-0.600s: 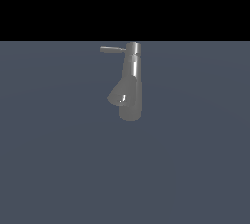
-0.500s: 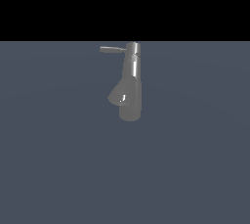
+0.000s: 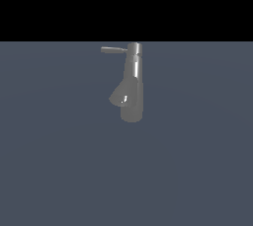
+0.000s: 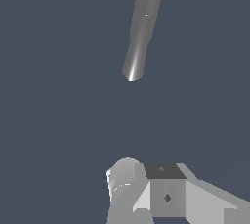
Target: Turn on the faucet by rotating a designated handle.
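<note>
The faucet [image 3: 132, 88] stands upright in the middle of the exterior view, a shiny grey column with a wedge-shaped spout [image 3: 120, 94] flaring toward that view's left. Its handle [image 3: 113, 50], a thin straight lever, sticks out from the top cap toward the same side. No gripper appears in the exterior view. The wrist view shows a long shiny grey metal piece of the faucet [image 4: 141, 27]; I cannot tell which part it is. Grey blocky parts of my gripper [image 4: 146, 186] show at the frame's edge, well apart from that piece, holding nothing visible. Their spacing is not readable.
A flat dark blue-grey floor [image 3: 197, 170] surrounds the faucet on all sides. Above the floor's far edge there is only black background. No other object shows in either view.
</note>
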Available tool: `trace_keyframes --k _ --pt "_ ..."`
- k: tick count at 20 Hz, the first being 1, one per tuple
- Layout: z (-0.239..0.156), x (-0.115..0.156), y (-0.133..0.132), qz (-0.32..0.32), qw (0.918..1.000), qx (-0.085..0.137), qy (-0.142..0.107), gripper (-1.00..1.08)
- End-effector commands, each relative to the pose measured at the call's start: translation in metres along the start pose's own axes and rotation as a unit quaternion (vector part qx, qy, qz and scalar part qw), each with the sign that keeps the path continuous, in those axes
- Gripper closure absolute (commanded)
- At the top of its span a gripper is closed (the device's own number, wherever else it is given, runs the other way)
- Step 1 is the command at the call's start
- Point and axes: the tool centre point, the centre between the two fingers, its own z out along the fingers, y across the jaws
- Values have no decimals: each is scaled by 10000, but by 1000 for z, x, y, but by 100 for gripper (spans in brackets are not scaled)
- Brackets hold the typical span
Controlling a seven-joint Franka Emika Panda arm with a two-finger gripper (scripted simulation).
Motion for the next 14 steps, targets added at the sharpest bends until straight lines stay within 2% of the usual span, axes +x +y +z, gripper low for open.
trace_keyframes --k 1,8,14 --pt "0 3 -1 45 10000 51 -12 108" --pt "-2 23 -2 409 9989 214 -38 108" --pt "-3 54 -4 954 9944 435 -104 108"
